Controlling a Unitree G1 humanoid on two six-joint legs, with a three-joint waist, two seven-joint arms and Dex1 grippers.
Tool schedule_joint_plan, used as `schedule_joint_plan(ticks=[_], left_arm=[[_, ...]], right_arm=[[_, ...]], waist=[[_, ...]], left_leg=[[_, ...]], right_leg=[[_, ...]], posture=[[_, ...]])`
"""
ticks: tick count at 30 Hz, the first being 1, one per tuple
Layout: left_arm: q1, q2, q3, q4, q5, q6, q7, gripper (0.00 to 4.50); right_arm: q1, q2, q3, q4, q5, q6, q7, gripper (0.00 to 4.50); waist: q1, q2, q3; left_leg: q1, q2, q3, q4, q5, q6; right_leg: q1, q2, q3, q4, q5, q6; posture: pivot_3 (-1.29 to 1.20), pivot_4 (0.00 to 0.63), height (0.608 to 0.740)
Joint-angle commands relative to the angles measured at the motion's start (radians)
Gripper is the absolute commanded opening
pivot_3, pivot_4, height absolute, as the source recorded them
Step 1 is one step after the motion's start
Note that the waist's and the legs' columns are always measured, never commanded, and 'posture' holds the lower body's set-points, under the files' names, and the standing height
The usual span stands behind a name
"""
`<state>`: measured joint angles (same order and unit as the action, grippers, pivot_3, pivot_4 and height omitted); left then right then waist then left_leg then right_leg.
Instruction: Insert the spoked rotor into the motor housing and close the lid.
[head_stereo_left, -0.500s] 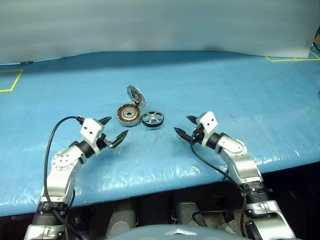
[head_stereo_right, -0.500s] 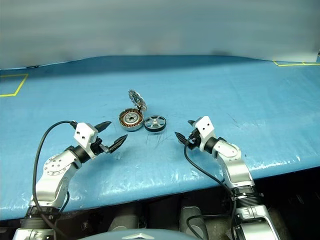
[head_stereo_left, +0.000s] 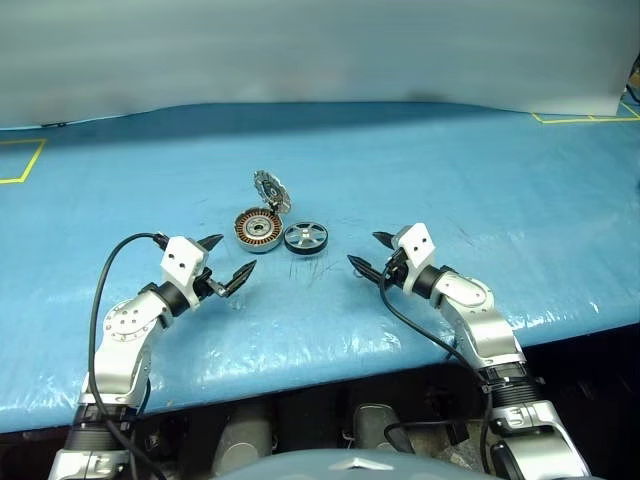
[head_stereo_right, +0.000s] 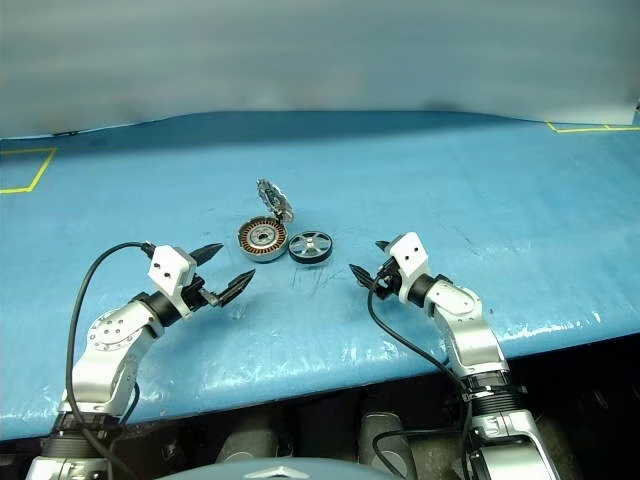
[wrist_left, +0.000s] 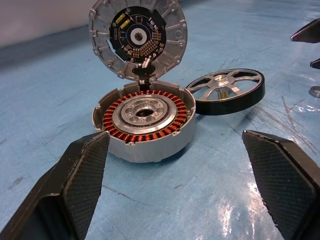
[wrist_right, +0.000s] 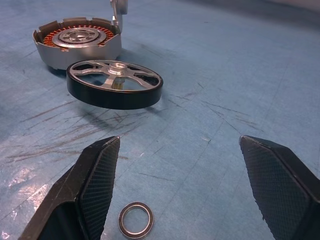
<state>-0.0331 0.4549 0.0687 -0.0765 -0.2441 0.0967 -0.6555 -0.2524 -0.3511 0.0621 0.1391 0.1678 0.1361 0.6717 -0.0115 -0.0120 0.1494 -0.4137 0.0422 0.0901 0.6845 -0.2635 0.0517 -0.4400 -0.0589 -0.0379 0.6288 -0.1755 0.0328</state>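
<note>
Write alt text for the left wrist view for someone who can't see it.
An open motor housing with copper windings sits on a blue table, its hinged lid standing upright behind it. A dark spoked rotor lies beside the housing, and the left tool's black fingers frame the scene, spread wide.

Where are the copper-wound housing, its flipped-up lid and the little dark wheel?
motor housing (wrist_left: 145, 117), left wrist view, silver centre.
lid (wrist_left: 138, 37), left wrist view, dark inner face.
spoked rotor (wrist_right: 116, 82), right wrist view, centre hub.

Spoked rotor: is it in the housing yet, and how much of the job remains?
Nothing is done yet. The dark ring-shaped spoked rotor lies on the blue table beside the round grey motor housing, whose silver disc lid stands open. Both pincers are open, empty. Inserting and closing remain.
</note>
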Motion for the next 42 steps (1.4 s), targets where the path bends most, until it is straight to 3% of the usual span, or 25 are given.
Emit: schedule_joint_plan(ticks=[1,13,16,21,25,29,35,42], left_arm=[[-0.006,0.0,0.007,-0.006,-0.008,-0.008,-0.002,4.5],[-0.069,0.098,-0.003,0.028,0.004,0.033,-0.094,4.5],[-0.11,0.109,0.011,-0.001,-0.068,0.095,-0.144,4.5],[-0.324,0.321,-0.152,0.049,0.088,0.157,-0.332,4.5],[-0.548,0.408,-0.332,0.131,0.252,0.127,-0.476,4.5],[-0.762,0.405,-0.483,0.192,0.394,0.103,-0.611,4.5],[-0.957,0.361,-0.685,0.332,0.61,0.023,-0.763,4.5],[-1.047,0.257,-0.748,0.519,0.74,-0.057,-0.744,4.5]], right_arm=[[-0.013,-0.005,-0.013,-0.028,0.006,-0.011,-0.002,4.02],[-0.013,0.009,-0.007,-0.02,0.003,-0.02,-0.01,4.02],[-0.014,0.009,-0.006,-0.019,0.003,-0.02,-0.009,4.02],[-0.035,0.003,0.003,-0.002,0.007,-0.015,0.02,4.02],[-0.046,0.0,0.021,0.006,0.006,-0.008,0.048,4.02],[-0.047,-0.003,0.026,0.002,0.004,-0.005,0.054,4.02],[-0.039,-0.024,0.027,-0.017,0.002,0.015,0.063,4.02],[-0.048,-0.059,0.028,-0.033,0.001,0.037,0.08,4.02]], waist=[[0.0,0.0,0.0],[0.0,0.0,0.0],[0.001,0.0,0.0],[0.001,-0.001,0.001],[0.001,-0.001,0.001],[0.001,-0.001,0.001],[0.001,-0.001,0.001],[0.0,-0.001,0.001]], left_leg=[[0.0,0.0,0.0,0.0,0.0,0.0],[0.0,0.0,0.0,0.0,0.0,0.0],[0.0,0.0,0.0,0.0,0.0,0.0],[0.0,-0.001,-0.001,0.0,0.001,-0.001],[0.001,-0.006,-0.002,0.0,0.002,-0.002],[-0.001,-0.007,-0.002,0.0,0.002,-0.002],[-0.003,-0.007,0.0,0.0,0.002,-0.002],[-0.003,-0.007,0.0,0.001,0.001,0.001]], right_leg=[[0.0,0.0,0.0,0.0,0.0,0.0],[0.0,0.0,0.0,0.0,-0.001,0.001],[0.0,0.0,0.0,0.0,-0.001,0.001],[0.0,0.001,0.0,0.001,-0.001,0.002],[0.001,0.002,0.0,0.001,-0.002,0.002],[0.001,0.003,0.001,0.0,-0.001,0.002],[-0.002,0.004,0.004,0.0,-0.001,0.004],[-0.003,0.004,0.005,0.0,-0.002,0.005]], posture=[[0.0,0.15,0.74],[0.0,0.15,0.74],[0.0,0.15,0.74],[0.0,0.15,0.74],[0.0,0.15,0.74],[0.0,0.15,0.74],[0.0,0.15,0.74],[0.0,0.15,0.74]])
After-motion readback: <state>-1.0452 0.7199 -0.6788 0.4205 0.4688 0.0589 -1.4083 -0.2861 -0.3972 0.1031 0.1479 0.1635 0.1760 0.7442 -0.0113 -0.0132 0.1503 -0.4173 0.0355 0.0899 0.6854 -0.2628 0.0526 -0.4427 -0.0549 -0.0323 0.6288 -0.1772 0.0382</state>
